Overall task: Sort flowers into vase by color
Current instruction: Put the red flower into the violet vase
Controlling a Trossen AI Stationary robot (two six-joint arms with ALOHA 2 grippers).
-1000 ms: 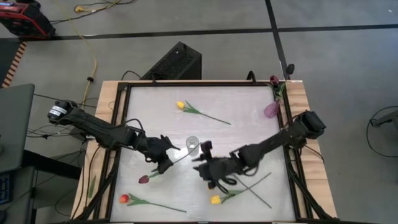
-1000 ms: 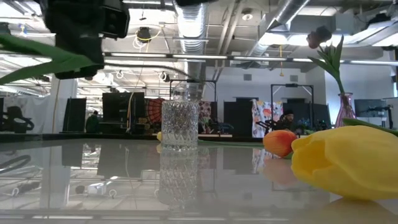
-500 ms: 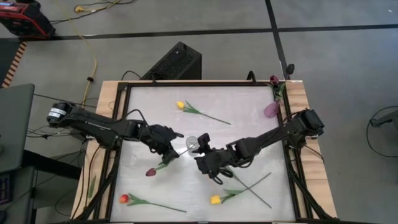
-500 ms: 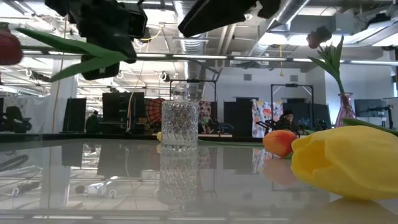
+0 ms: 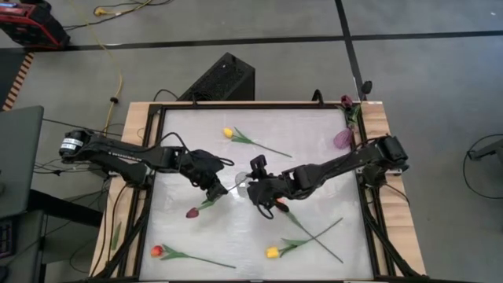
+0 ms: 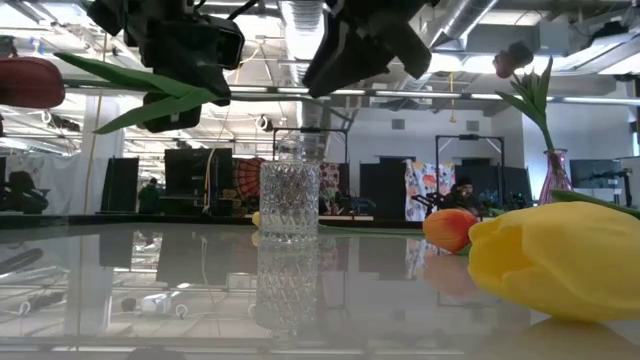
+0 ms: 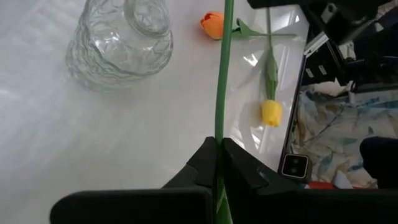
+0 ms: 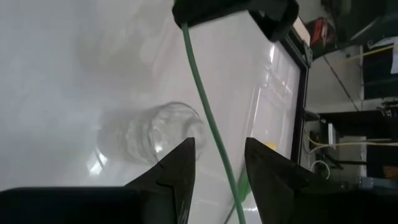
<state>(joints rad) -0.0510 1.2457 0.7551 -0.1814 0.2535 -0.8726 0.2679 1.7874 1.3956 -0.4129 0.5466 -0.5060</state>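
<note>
1. Left gripper [image 5: 216, 186], fingers pinched tight on the green stem of a dark red tulip [image 5: 192, 213], held off the table just left of the glass vase [image 5: 242, 182]; stem runs straight up between the fingers [image 7: 211, 165] in the left wrist view, its far end cut off.
2. Right gripper [image 5: 257, 189], fingers apart, right beside the vase, holding nothing; a stem crosses in front of it in the right wrist view, vase blurred.
3. Low view: both grippers cropped at the top, only dark blocks visible; a yellow tulip [image 6: 555, 258] is big and close.
4. Further off: a red tulip [image 5: 157, 251] at the near-left corner, another yellow tulip [image 5: 228, 133] at the far side, a pink vase [image 5: 343, 138] with a dark tulip at the far-right edge.
</note>
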